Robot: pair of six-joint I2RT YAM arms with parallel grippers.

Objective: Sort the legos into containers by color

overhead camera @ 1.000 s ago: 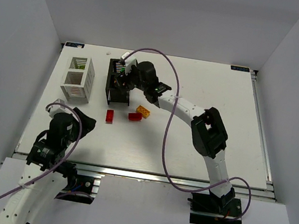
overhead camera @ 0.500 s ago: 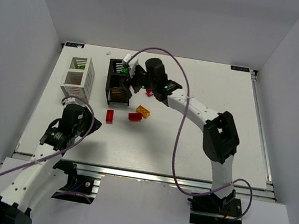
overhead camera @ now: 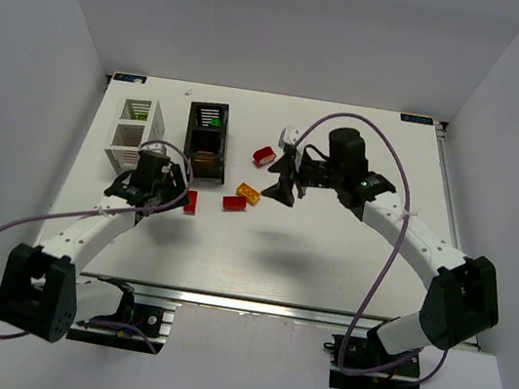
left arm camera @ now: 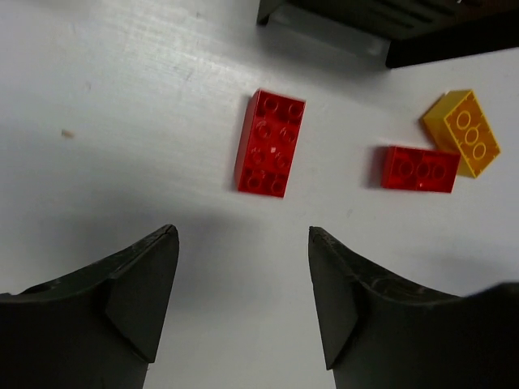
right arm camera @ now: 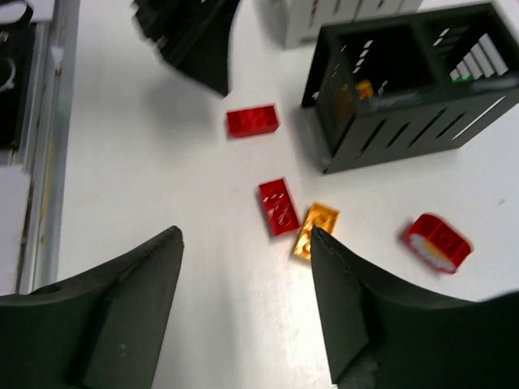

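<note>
Beside the black container (overhead camera: 209,127), a red brick (overhead camera: 265,156) now shows on the bench (overhead camera: 231,249) where the right arm hid it a second ago. The right end effector (right arm camera: 245,239) has drawn back from over that container, its fingers spread and empty. The left end effector (left arm camera: 241,243) has swung forward from its base and hovers, spread and empty, just short of a second red brick (left arm camera: 270,143). Counting a third red brick (overhead camera: 233,203) and an orange-yellow brick (overhead camera: 248,193), four legos likely remain unsorted, all apart from the white container (overhead camera: 136,131). No brand, label or writing is readable.
</note>
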